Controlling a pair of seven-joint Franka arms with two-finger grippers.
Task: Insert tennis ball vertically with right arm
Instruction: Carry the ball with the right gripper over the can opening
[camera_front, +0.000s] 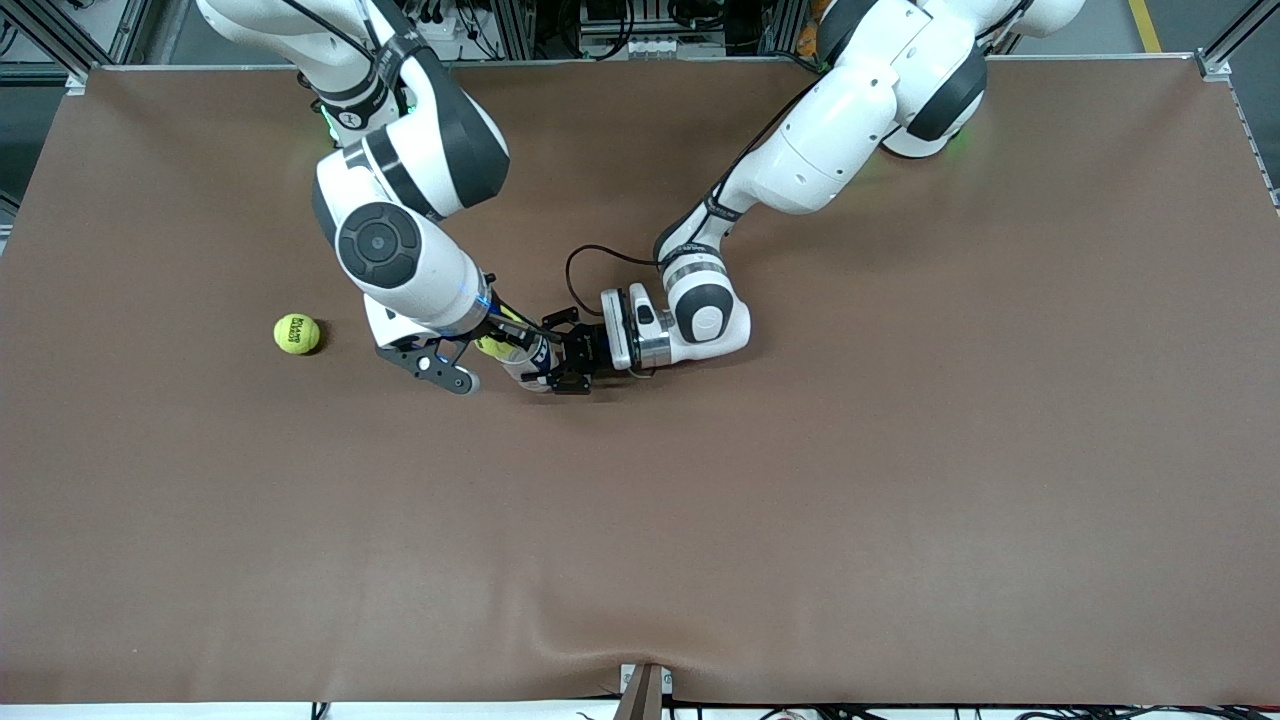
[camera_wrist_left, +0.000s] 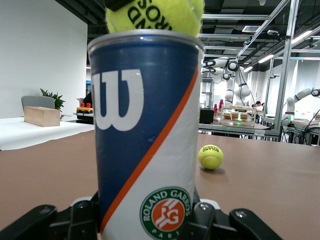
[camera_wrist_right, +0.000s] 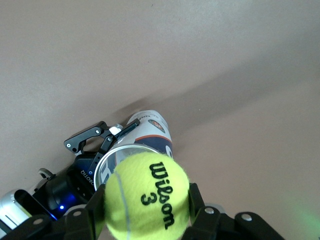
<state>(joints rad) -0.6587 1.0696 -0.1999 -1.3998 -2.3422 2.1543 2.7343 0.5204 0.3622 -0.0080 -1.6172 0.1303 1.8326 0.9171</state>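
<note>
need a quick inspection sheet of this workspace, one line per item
surface: brown cloth-covered table, rippled at the edge nearest the front camera
job's things: yellow Wilson tennis ball at the mouth of the upright blue-and-white ball can
clutter: second yellow tennis ball lying on the cloth toward the right arm's end
grippers: right gripper shut on the ball over the can; left gripper shut on the can's lower part
cables: black cable looping at the left arm's wrist
surroundings: aluminium frame and lab benches past the table
</note>
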